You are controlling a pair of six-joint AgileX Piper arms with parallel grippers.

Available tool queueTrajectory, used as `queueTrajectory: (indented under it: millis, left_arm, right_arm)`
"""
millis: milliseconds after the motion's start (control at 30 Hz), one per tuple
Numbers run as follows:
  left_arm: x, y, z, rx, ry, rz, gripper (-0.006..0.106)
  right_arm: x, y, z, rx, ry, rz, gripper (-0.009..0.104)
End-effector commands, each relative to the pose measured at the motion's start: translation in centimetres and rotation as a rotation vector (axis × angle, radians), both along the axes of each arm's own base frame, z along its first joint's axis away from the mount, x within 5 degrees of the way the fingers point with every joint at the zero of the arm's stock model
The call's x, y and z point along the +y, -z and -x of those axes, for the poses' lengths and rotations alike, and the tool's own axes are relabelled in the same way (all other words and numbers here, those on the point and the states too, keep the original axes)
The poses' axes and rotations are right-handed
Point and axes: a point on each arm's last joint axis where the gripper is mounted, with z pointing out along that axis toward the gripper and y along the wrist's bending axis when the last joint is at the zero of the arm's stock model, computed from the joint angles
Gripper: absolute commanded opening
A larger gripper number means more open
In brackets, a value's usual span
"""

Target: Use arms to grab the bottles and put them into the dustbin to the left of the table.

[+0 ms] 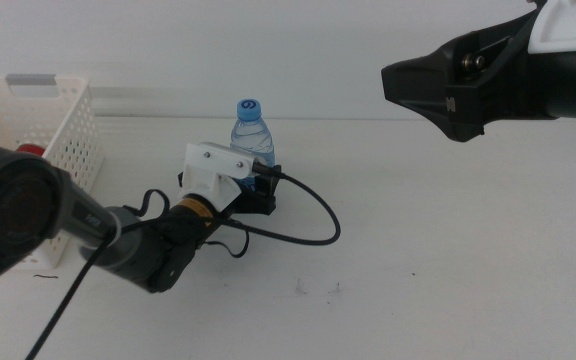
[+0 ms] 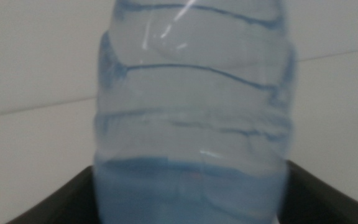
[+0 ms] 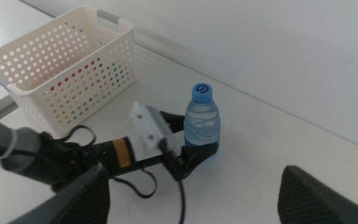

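Observation:
A small clear water bottle (image 1: 251,128) with a blue cap stands upright on the white table (image 1: 448,260), a little right of the dustbin. My left gripper (image 1: 264,187) reaches in low from the left, and its dark jaws sit against both sides of the bottle's lower body (image 2: 191,124). In the right wrist view the same bottle (image 3: 201,118) shows with those jaws at its base. The dustbin (image 1: 58,115), a white perforated basket, stands at the table's left end; something red (image 1: 30,150) shows inside it. My right gripper (image 1: 418,85) hangs open high at the right, away from the bottle.
A black cable (image 1: 308,225) loops over the table just right of the left wrist. In the right wrist view, red and green colours show through the holes of the basket wall (image 3: 86,87). A pale wall rises behind the table.

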Motion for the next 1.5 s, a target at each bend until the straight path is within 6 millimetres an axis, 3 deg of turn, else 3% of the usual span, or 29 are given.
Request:
queueTrajectory:
  millis: [0, 233, 300, 400, 467, 600, 633, 800, 900, 1033, 1100, 1133, 1200, 1333, 1400, 1467]
  left_arm:
    - [-0.3, 0.3, -1.2, 0.000, -0.011, 0.014, 0.094]
    - [-1.3, 0.8, -3.5, 0.008, 0.009, -0.016, 0.094]
    - [-1.3, 0.5, -3.9, -0.002, -0.008, -0.003, 0.089]
    - [-1.2, -0.2, -3.9, -0.008, -0.024, 0.009, 0.070]
    - [-1.1, -1.2, -3.5, -0.008, -0.017, 0.001, 0.046]
    - [-0.3, -5.4, -0.9, -0.023, 0.001, -0.014, 0.002]
    - [0.0, -6.9, 0.1, -0.012, 0.012, -0.028, -0.002]
    - [1.9, -13.5, 4.0, 0.205, -0.043, -0.096, -0.002]
    - [3.4, -17.9, 5.9, 0.213, -0.099, -0.112, -0.002]
    - [9.8, -25.1, 7.1, 0.343, -0.308, -0.275, -0.002]
    - [13.8, -27.9, 7.0, 0.442, -0.340, -0.352, -0.002]
    - [15.4, -29.8, 6.8, 0.447, -0.334, -0.338, -0.002]
    - [18.1, -31.9, 6.5, 0.468, -0.320, -0.327, -0.002]
    - [23.8, -33.5, 5.4, 0.551, -0.377, -0.268, -0.002]
    - [25.6, -32.8, 4.7, 0.618, -0.372, -0.258, -0.002]
    - [26.8, -30.8, 3.4, 0.701, -0.343, -0.251, -0.002]
  right_arm:
    - [-0.2, -0.2, 0.1, -0.013, 0.001, -0.002, 0.086]
    - [-0.2, -0.2, 0.1, -0.013, 0.001, -0.002, 0.086]
    - [-0.2, -0.2, 0.1, -0.013, 0.001, -0.002, 0.086]
    - [-0.2, -0.2, 0.1, -0.013, 0.001, -0.002, 0.086]
    - [-0.2, -0.2, 0.1, -0.013, 0.001, -0.002, 0.086]
    - [-0.2, -0.2, 0.1, -0.013, 0.001, -0.002, 0.086]
    - [-0.2, -0.2, 0.1, -0.013, 0.001, -0.002, 0.086]
    - [-0.2, -0.2, 0.1, -0.013, 0.001, -0.002, 0.086]
    - [-0.2, -0.2, 0.1, -0.013, 0.001, -0.002, 0.086]
    - [-0.2, -0.2, 0.1, -0.013, 0.001, -0.002, 0.086]
    - [-0.2, -0.2, 0.1, -0.013, 0.001, -0.002, 0.086]
    - [-0.2, -0.2, 0.1, -0.013, 0.001, -0.002, 0.086]
    - [-0.2, -0.2, 0.1, -0.013, 0.001, -0.002, 0.086]
    - [-0.2, -0.2, 0.1, -0.013, 0.001, -0.002, 0.086]
    - [-0.2, -0.2, 0.1, -0.013, 0.001, -0.002, 0.086]
    - [-0.2, -0.2, 0.1, -0.013, 0.001, -0.002, 0.086]
